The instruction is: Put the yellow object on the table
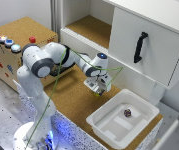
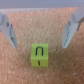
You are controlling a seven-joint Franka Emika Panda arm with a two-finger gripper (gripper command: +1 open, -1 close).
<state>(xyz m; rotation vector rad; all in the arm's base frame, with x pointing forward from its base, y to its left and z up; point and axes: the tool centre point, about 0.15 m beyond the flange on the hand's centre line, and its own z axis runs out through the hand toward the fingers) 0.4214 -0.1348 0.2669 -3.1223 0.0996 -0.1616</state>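
**Yellow cube on the cork, fingers spread above it**

Going from the exterior view's left: a cork box (image 1: 16,42) with coloured buttons (image 1: 9,43) on top stands at the far end of the table (image 1: 69,97). Next comes the white arm (image 1: 39,65), with a thin green cable (image 1: 64,75) running along it. The arm reaches out to the gripper (image 1: 98,88), which points down close over the cork surface. Past it, on the exterior view's right, sits a white tray (image 1: 120,120) with a small dark round thing (image 1: 127,113) inside. Behind all this is a white cabinet (image 1: 139,40) with a black handle (image 1: 140,47).

In the wrist view the two fingers (image 2: 7,29) are wide apart, gripping nothing. The yellow cube (image 2: 40,55) lies on the cork between their lines, just beyond the tips, touching neither finger. Its top face carries a dark mark shaped like a U. In the exterior view only a speck of yellow shows at the fingertips, too small to make out
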